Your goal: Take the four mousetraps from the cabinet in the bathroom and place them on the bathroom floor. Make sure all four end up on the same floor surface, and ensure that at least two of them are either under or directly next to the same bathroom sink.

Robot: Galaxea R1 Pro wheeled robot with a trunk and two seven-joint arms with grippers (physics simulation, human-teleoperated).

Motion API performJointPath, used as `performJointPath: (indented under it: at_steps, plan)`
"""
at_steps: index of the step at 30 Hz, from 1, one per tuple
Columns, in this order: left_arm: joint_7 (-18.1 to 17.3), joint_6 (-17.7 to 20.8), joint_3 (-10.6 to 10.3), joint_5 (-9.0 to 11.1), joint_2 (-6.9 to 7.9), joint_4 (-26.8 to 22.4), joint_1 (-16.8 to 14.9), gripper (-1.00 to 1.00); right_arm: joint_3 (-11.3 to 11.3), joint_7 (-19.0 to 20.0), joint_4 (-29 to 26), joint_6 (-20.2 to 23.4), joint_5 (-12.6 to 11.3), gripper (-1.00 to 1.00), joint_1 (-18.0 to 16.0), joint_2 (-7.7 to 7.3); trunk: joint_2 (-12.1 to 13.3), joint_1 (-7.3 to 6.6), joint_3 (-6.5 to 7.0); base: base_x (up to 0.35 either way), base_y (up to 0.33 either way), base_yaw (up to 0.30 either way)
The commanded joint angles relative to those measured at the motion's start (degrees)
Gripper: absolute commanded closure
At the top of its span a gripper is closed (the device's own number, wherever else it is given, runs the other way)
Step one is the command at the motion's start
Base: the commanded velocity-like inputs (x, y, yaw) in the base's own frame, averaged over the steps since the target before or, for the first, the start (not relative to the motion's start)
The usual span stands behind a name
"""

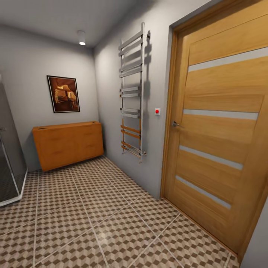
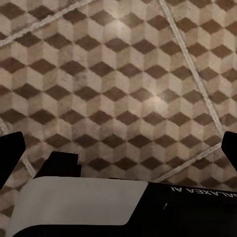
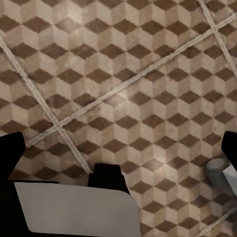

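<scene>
A home bathroom is showing here: a chrome towel radiator (image 1: 132,93) is hanging on the grey wall just left of the wooden door (image 1: 219,123), with cube-patterned floor tiles (image 1: 93,219) and a glass shower enclosure (image 1: 9,149) opposite.

Left hand (image 2: 118,148) points down, its two dark fingertips (image 2: 11,148) spread wide apart, nothing between them. Right hand (image 3: 118,148) likewise: fingertips (image 3: 12,148) wide apart, empty, facing downward.

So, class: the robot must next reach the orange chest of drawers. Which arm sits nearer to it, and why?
Left, probably. The chest stands on the left side of the head view, the robot's left. Both tools hang open and empty over floor tiles, so neither is ahead otherwise.
</scene>
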Motion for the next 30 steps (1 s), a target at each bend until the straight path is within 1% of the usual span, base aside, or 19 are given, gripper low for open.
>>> performJointPath:
  at_steps: [1,25,30]
  plan:
    - [-0.1,-0.1,0.5,-0.5,0.00,0.0,0.0,-1.00,-0.5,-0.3,0.2,-0.3,0.5,-1.00,-0.1,0.00,0.0,0.00,-0.06,0.000,0.000,0.300]
    - [-0.1,-0.1,0.5,-0.5,-0.09,0.0,0.0,-1.00,-0.5,-0.2,0.2,-0.2,0.5,-1.00,-0.1,-0.03,0.0,0.00,-0.06,0.000,0.000,0.299]
    - [-0.1,-0.1,0.5,-0.5,-0.03,0.0,0.0,-1.00,-0.5,-0.1,0.2,-0.1,0.5,-1.00,-0.1,-0.12,0.0,0.00,-0.06,0.169,0.000,0.106]
